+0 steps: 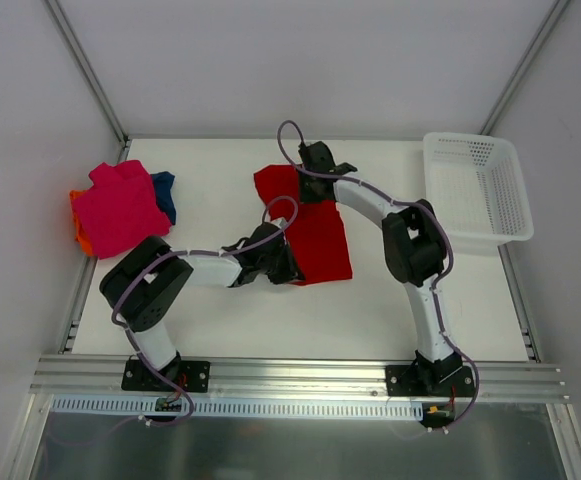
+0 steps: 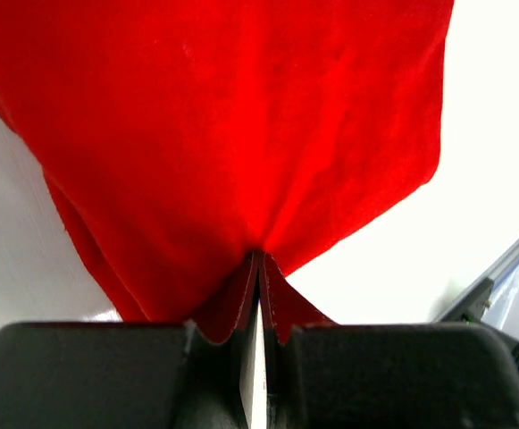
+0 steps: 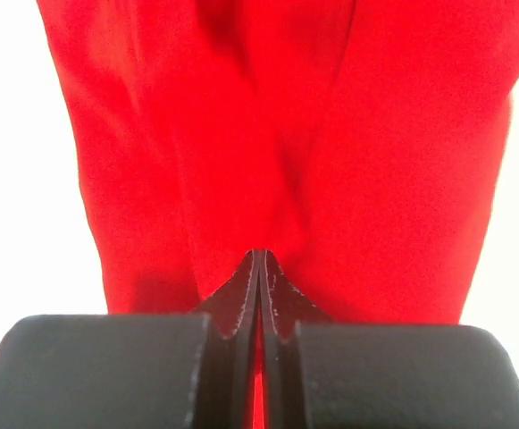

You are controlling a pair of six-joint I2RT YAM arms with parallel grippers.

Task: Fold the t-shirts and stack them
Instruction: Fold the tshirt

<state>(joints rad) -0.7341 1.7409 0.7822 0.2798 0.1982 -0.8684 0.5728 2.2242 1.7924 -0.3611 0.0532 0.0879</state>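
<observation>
A bright red t-shirt (image 1: pixel 320 238) lies partly folded in the middle of the table. My left gripper (image 1: pixel 282 262) is shut on its near left edge, and the cloth (image 2: pixel 241 134) puckers towards the pinched tips (image 2: pixel 259 256). My right gripper (image 1: pixel 315 168) is shut over the middle of the shirt, where creases in the cloth (image 3: pixel 277 134) run into the closed tips (image 3: pixel 259 254). At the far left a magenta-pink t-shirt (image 1: pixel 118 207) lies folded on an orange t-shirt (image 1: pixel 78 226), with a dark blue t-shirt (image 1: pixel 165 194) showing at its right side.
A white plastic mesh basket (image 1: pixel 478 190) stands at the far right of the table. Metal frame rails run along the table's left side (image 1: pixel 78 300) and near edge (image 1: pixel 300 372). White walls close in the back and sides.
</observation>
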